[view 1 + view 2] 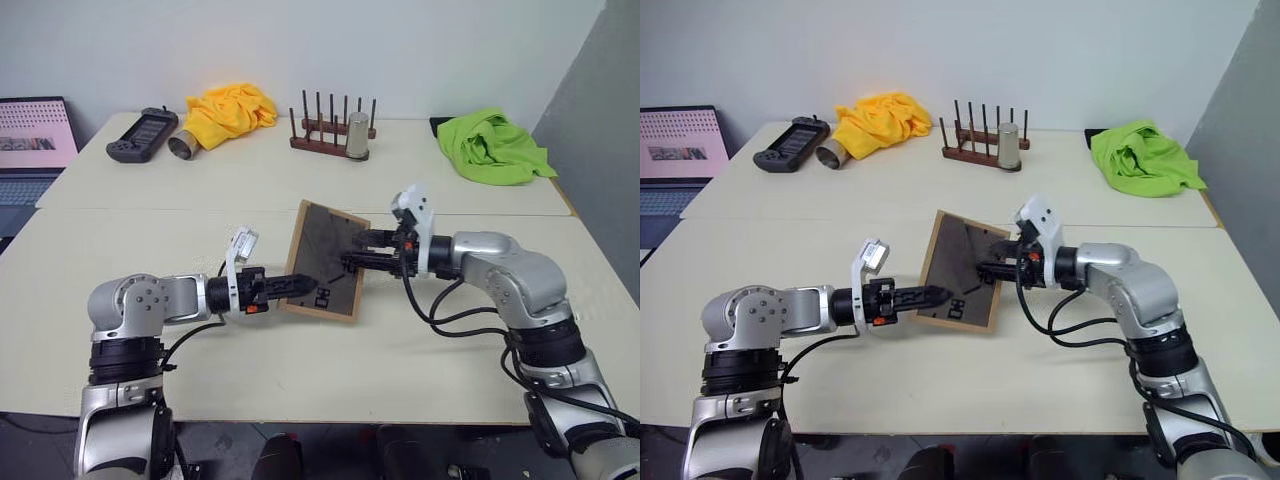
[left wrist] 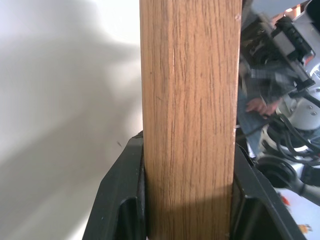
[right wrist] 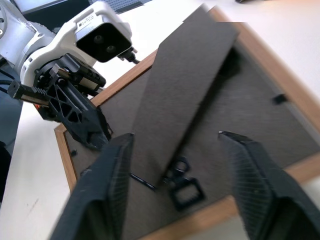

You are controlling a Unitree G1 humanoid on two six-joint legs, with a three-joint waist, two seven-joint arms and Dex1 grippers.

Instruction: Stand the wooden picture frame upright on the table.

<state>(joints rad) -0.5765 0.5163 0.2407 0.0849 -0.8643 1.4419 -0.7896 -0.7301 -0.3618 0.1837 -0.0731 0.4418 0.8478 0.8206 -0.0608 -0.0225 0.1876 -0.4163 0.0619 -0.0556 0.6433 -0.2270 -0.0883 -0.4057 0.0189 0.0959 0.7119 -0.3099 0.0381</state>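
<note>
**A:** Where is the wooden picture frame, and how does it lie?

**B:** It is near the middle of the near desk, tilted, its back turned upward toward the head camera. The right wrist view shows the dark backing board with a long dark stand strip lying across it and a small metal hanger near one edge.

**A:** What is the state of each gripper?

**B:** The left gripper is closed on the frame's light-wood border; in the left wrist view a black finger presses against each side of the rail. The right gripper reaches in from the opposite side with its fingers spread, one on either side of the stand strip, not visibly pinching it.

**A:** What else is on the desks?

**B:** On the far desk: a dark peg rack with a metal cup on one of its pegs, a second metal cup lying on its side, a yellow cloth, a green cloth and a black handheld device. A laptop stands at the far left.
</note>
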